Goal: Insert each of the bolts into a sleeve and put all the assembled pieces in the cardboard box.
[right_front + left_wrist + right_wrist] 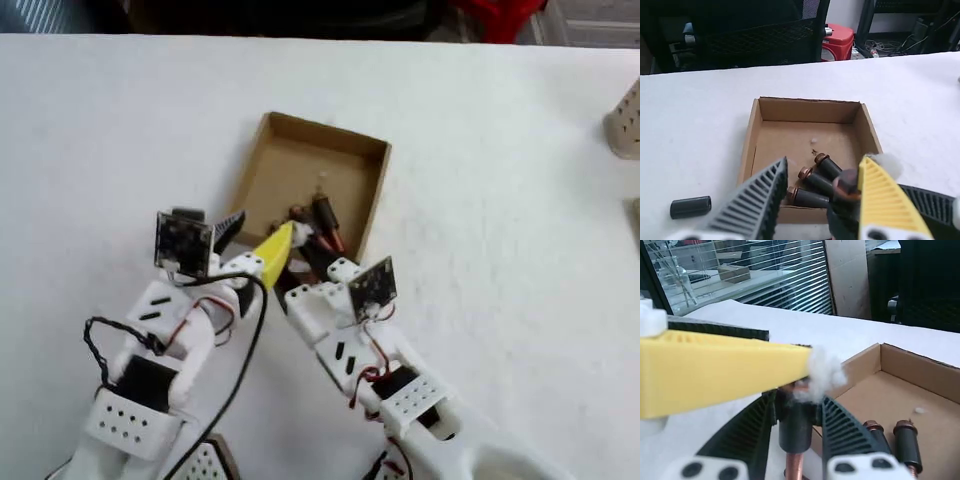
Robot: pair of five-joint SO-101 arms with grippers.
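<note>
I have the right gripper clamped on an assembled piece. Its long axis runs upright across the fingers, with the copper shaft end pointing down, at the near wall of the cardboard box. Both arms lean in and meet there. The left gripper is spread wide, its yellow finger against the held piece. Three pieces lie flat side by side in the box. A loose sleeve lies on the table.

High view looks down; both wrist views sit close, sharing the cardboard box.
</note>
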